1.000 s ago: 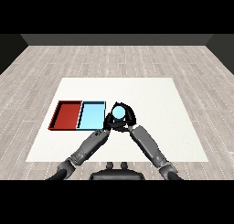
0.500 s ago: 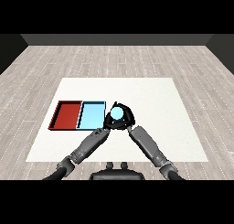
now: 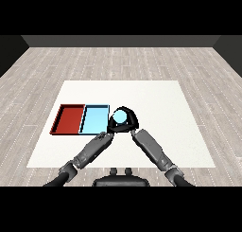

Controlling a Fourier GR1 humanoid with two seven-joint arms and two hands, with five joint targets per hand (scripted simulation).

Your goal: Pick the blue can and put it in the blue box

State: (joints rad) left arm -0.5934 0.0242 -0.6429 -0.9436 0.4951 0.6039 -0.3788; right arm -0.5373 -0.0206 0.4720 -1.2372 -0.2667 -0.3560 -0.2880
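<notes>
Right hand (image 3: 126, 124) holds blue can (image 3: 119, 116), shifted slightly left toward blue tray (image 3: 94, 120).

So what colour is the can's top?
Light blue, seen in the head view: can.

Over the last second the left forearm (image 3: 90, 151) has drawn slightly toward the left, its far end now lying just beside the near right corner of the light blue tray (image 3: 94, 118) and a little higher in the view than before. The right hand (image 3: 124, 124), curled round the blue can (image 3: 120, 116), has shifted marginally toward the left and near side along with the can, which stays just right of the tray. How the left hand's fingers stand cannot be made out at any of the three moments.
</notes>
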